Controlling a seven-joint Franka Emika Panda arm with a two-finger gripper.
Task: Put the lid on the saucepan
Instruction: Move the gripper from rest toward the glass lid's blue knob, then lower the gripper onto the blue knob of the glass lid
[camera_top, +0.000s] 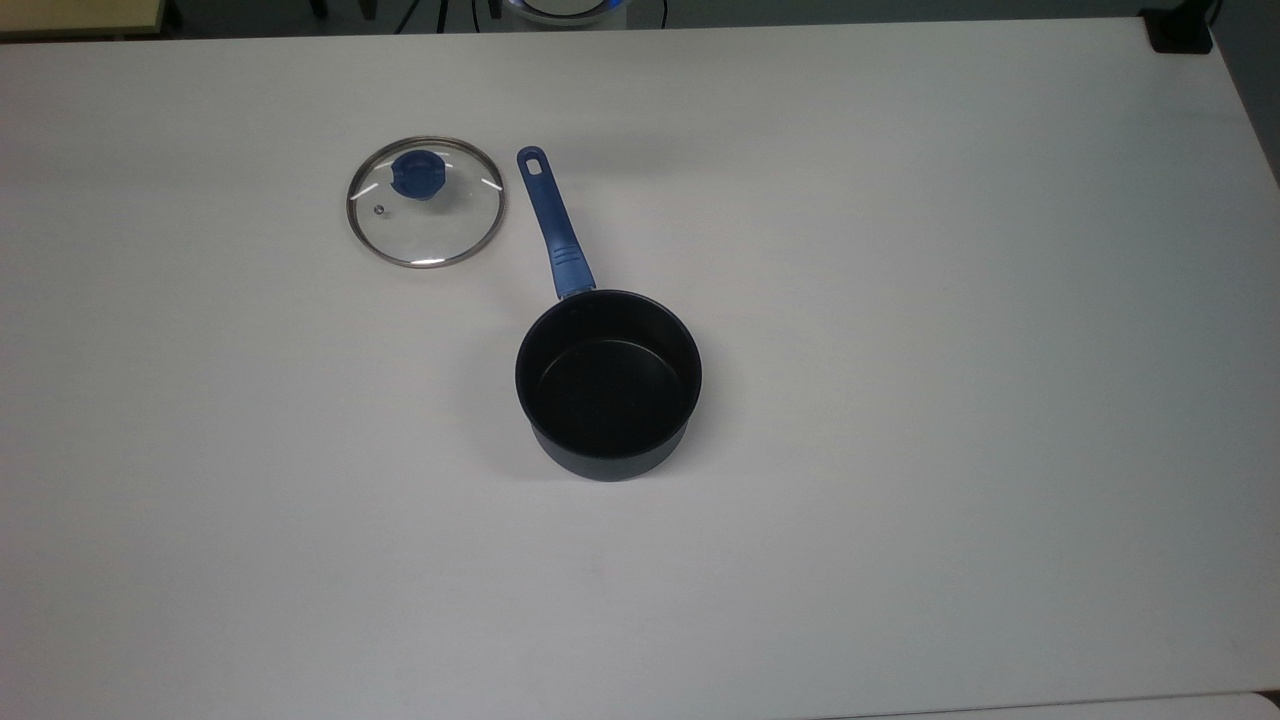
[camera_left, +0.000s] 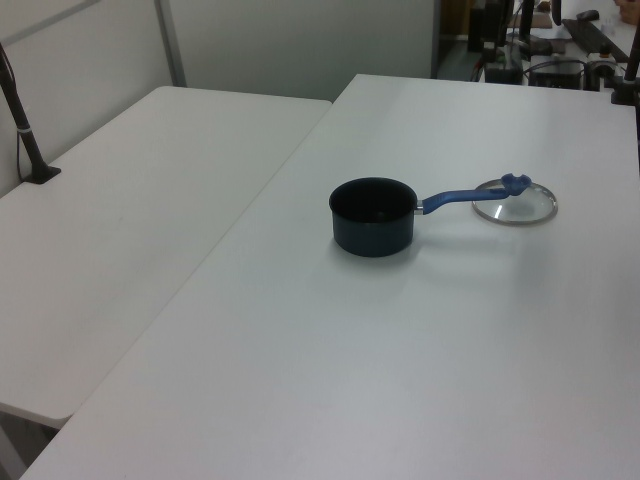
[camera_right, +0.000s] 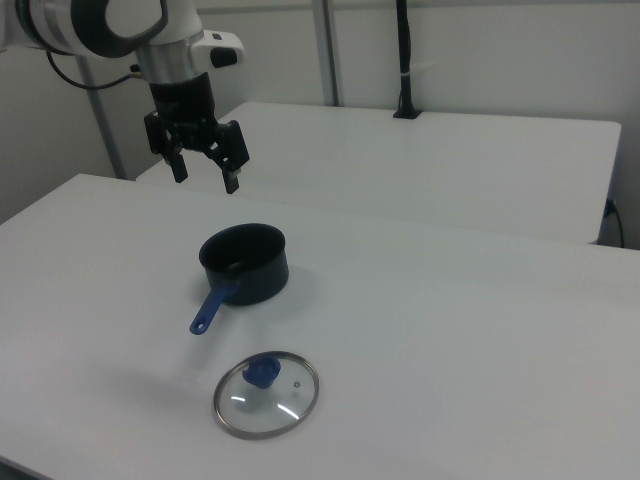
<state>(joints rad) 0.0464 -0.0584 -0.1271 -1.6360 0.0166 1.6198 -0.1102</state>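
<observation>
Looking down in the top view, the saucepan (camera_top: 608, 385) sits upright on the white surface (camera_top: 950, 350), its blue handle running up toward the top view's upper left. The lid (camera_top: 425, 202) lies flat just left of the handle's end, knob up. In the left view, the handle points right toward the lid. In the right view, the gripper (camera_right: 205, 169) hangs above and behind the pan, pointing down, jaws spread wide and empty. I can read no writing anywhere.
</observation>
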